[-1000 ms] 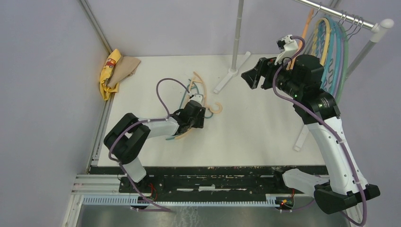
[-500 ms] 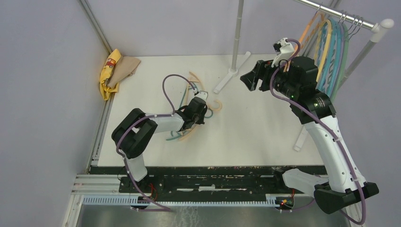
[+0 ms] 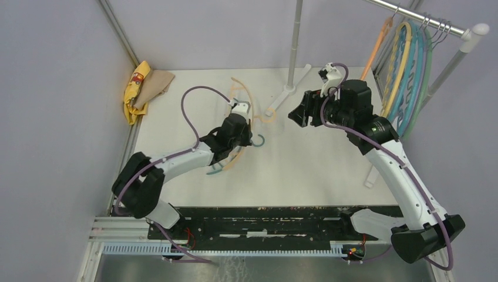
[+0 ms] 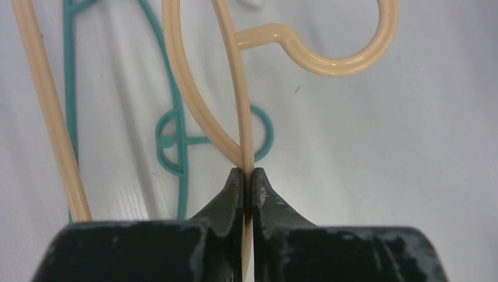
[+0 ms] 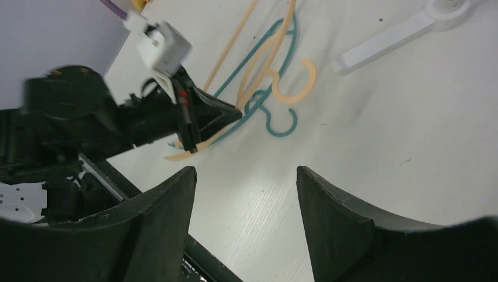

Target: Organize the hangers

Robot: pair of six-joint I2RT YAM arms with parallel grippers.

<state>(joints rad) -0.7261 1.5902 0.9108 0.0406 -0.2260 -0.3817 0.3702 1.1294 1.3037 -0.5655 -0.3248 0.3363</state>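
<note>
The left tool (image 4: 247, 176) is shut tight on a thin bar of a tan hanger (image 4: 335, 66). The bar is pinched right at the tips of the tool. A teal hanger (image 4: 182, 188) is seen lying flat on the white desk (image 3: 317, 170), under the tan one. The two are crossed over each other near the middle of the desk.

The right tool (image 5: 244, 176) is held up above the desk, to the right of those two hangers. Its two fingers are spread wide apart, and nothing is held between them.

More hangers (image 3: 411, 70) in yellow, teal, lilac and green are hung side by side on a metal rail (image 3: 424, 21) at the back right. One orange hanger (image 3: 376, 44) is hung at the left end of that row. A yellow-and-tan cloth (image 3: 144, 88) is seen at the back left corner of the desk.
</note>
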